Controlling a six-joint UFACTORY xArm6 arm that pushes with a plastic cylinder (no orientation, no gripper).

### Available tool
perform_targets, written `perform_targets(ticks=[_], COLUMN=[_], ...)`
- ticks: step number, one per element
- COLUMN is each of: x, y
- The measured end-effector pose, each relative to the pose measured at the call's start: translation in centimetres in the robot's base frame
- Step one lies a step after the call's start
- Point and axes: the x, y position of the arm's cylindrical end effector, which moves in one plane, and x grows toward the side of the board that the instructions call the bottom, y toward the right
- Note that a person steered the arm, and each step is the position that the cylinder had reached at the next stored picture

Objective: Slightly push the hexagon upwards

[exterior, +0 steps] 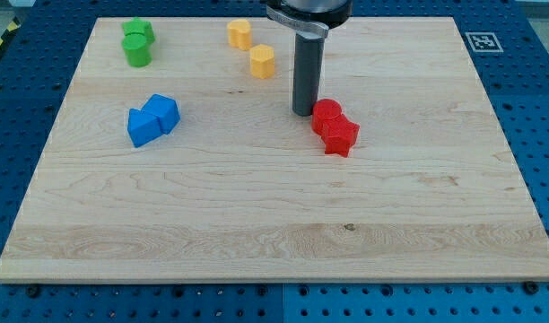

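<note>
The yellow hexagon (262, 61) lies on the wooden board (274, 233) near the view's top, left of the rod. A second yellow block (239, 33), perhaps a heart, lies just up and left of it. My tip (302, 112) rests on the board below and right of the hexagon, about a block's width away. It is close against the left side of a round red block (326, 115). I cannot tell whether they touch.
A red star-like block (341, 137) touches the round red one on its lower right. Two blue blocks (152, 120) sit together at the left. Two green blocks (137, 41) sit at the top left corner.
</note>
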Motion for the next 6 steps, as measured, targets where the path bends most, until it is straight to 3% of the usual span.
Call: perform_targets(ticks=[3, 5, 6], x=[-3.4, -5.3, -8.3], y=[-4.2, -3.7, -8.6])
